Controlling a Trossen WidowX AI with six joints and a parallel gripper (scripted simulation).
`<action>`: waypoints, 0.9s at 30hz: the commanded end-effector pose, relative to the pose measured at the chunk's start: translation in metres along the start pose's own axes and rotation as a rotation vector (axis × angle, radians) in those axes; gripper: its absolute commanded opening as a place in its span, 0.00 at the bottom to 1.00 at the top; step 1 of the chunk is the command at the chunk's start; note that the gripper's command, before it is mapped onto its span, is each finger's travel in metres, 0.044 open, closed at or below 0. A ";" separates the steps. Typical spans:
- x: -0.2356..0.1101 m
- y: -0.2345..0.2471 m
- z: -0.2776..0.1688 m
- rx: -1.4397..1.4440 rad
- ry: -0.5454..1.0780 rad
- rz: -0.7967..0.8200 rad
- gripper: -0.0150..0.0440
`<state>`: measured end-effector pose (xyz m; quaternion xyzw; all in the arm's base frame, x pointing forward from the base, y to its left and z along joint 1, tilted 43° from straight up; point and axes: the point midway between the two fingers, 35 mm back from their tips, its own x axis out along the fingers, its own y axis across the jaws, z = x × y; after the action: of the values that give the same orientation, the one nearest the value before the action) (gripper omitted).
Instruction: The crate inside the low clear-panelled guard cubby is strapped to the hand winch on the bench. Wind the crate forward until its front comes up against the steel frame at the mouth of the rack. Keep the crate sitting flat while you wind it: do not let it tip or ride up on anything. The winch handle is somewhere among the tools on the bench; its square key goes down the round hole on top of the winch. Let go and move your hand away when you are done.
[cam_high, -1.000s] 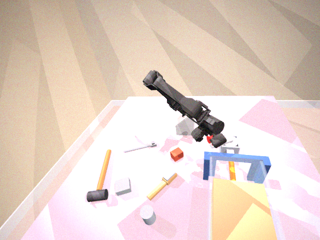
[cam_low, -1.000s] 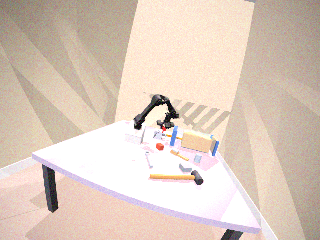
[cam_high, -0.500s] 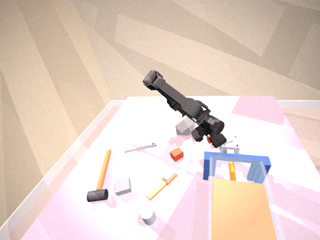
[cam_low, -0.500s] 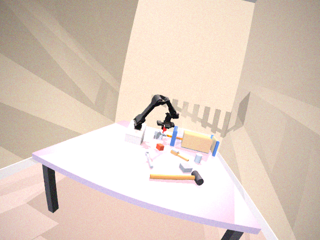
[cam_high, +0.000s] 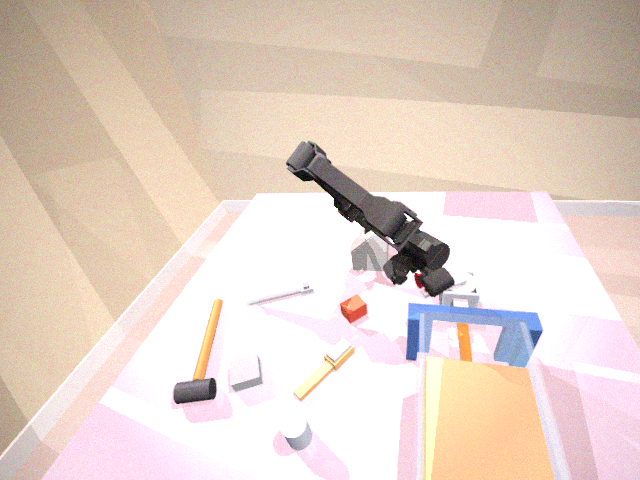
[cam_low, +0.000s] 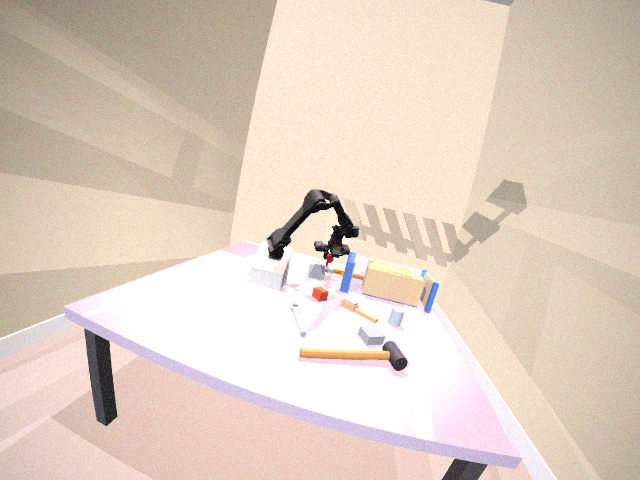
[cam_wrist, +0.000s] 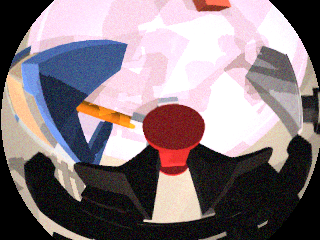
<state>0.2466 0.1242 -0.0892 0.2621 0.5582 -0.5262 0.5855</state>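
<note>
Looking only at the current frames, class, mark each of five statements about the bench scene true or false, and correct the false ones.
1. The gripper is shut on the red knob of the winch handle. True.
2. The hammer lies inside the blue frame. False: it lies apart on the table, far to one side of the frame.
3. An orange strap runs through the blue frame. True.
4. The red block is stacked on the grey block. False: both sit separately on the table.
5. The fingers grip the thin silver wrench. False: the wrench lies untouched on the table.
</note>
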 end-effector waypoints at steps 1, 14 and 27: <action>0.003 0.004 0.001 0.001 -0.006 -0.005 0.25; 0.004 0.020 -0.001 0.001 -0.005 -0.004 0.25; 0.007 0.039 -0.007 0.001 -0.005 -0.003 0.25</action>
<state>0.2710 0.1372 -0.1010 0.2588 0.5594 -0.5298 0.5826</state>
